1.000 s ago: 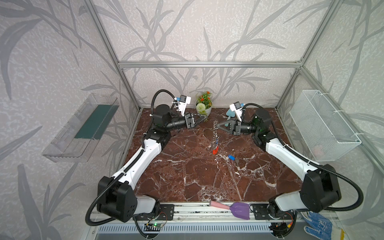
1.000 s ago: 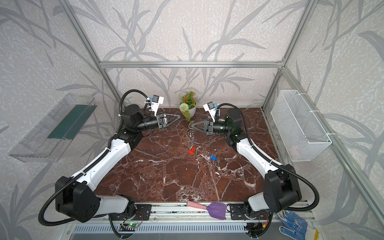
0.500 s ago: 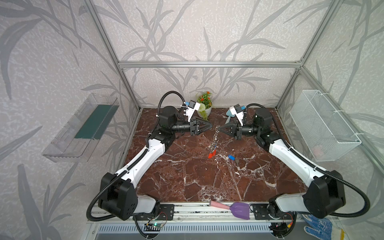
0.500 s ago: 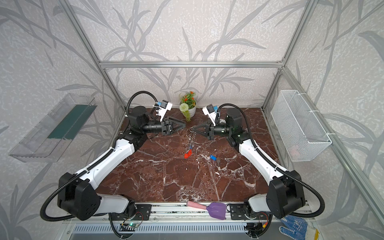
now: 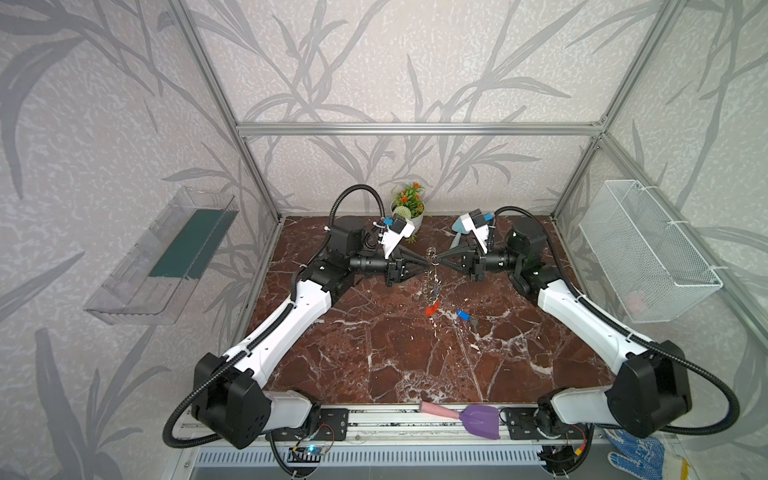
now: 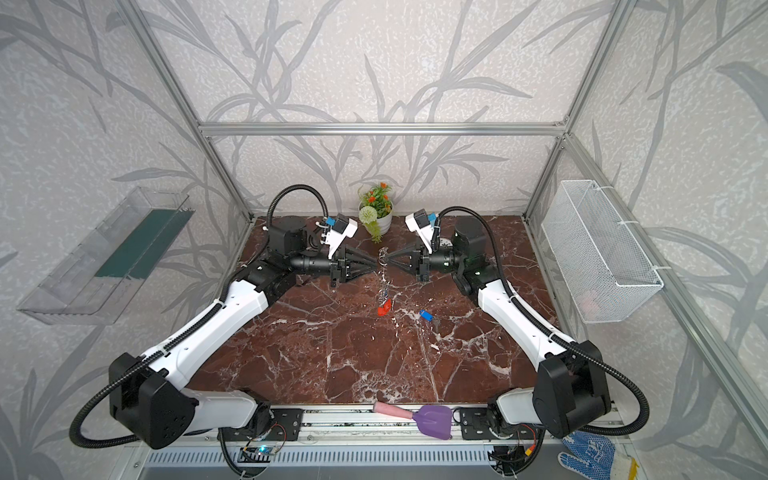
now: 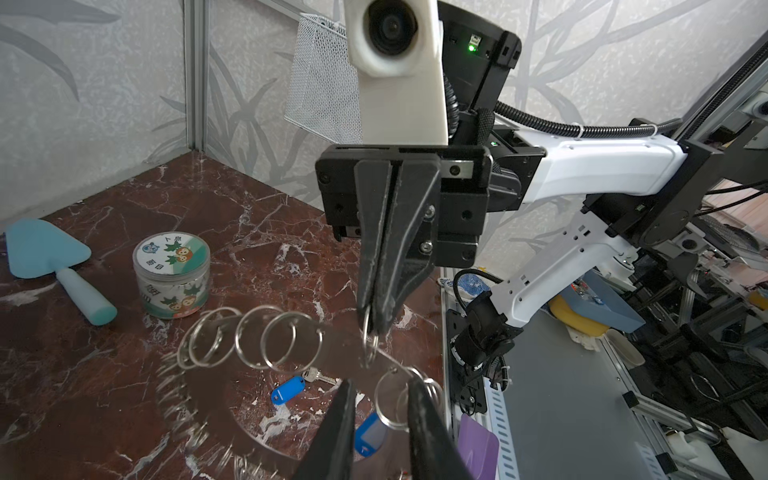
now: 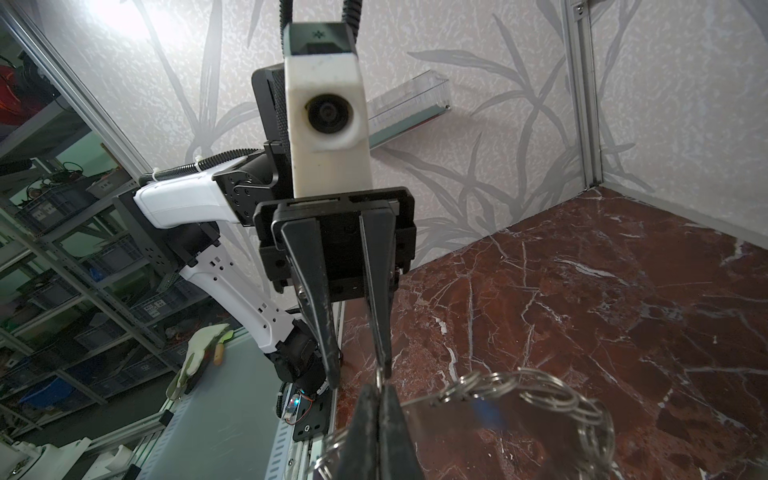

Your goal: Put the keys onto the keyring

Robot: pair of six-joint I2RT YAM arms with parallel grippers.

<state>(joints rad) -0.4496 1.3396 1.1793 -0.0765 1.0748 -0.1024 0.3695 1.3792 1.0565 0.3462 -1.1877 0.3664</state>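
Two grippers faced each other at one hanging keyring.
The right gripper was clamped tight on a split ring of the keyring, held above the marble table. The left gripper stood slightly parted around small rings. There were three keys: the orange-red key and the hanging blue key on the keyring, and the loose blue key on the table.

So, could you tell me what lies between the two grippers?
The keyring hangs between them: the right gripper pinches its top and the left gripper faces it, shown in both top views.
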